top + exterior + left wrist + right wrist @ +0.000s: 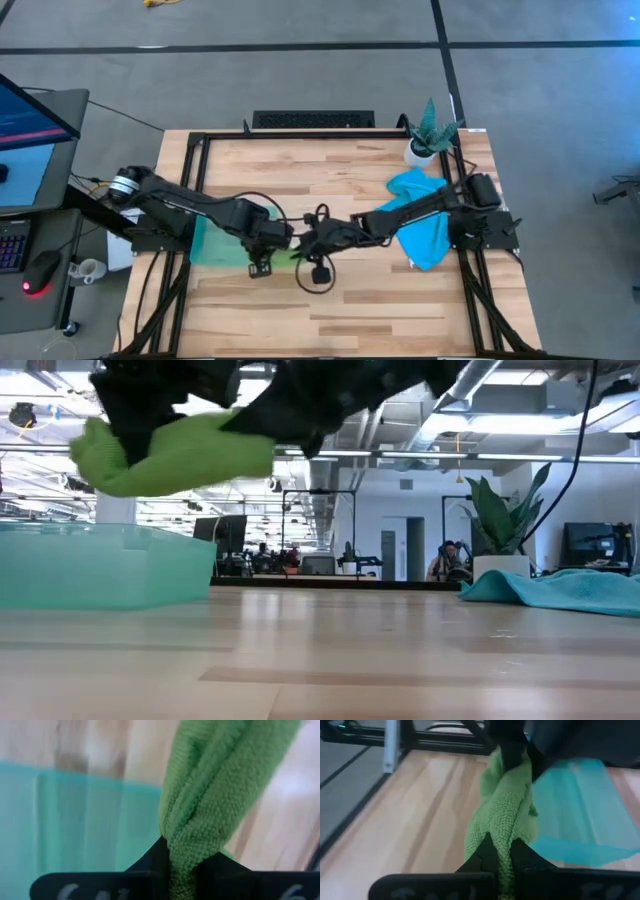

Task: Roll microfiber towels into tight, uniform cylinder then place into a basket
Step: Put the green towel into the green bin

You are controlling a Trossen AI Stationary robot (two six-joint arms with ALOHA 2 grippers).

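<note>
The lime green towel (180, 455) is a bunched roll held in the air between my two grippers, above the table and by the right end of the teal basket (100, 565). My left gripper (182, 857) is shut on one end of it and my right gripper (501, 852) is shut on the other end. In the high view both grippers meet at mid-table, left (262, 248) and right (302, 243), and they hide most of the roll. The sky blue towel (420, 215) lies crumpled on the table at the right. My left gripper pinches the green roll's end nearer the basket (187, 847) between its two fingers, coming from above and pointing down. The bunched cloth runs away from the fingers, clear of the table. My right gripper pinches the roll's other end (504, 837) between its two fingers, slanting down from the table's right side. The fingers lie along the roll. The roll hangs roughly level between the two grippers, lifted clear of the wood.
A potted plant (428, 135) stands at the far right corner, just behind the blue towel. A black frame (200, 160) borders the tabletop. Bare wood (330, 310) stretches along the near side. A desk with a monitor and a mouse stands off the table's left.
</note>
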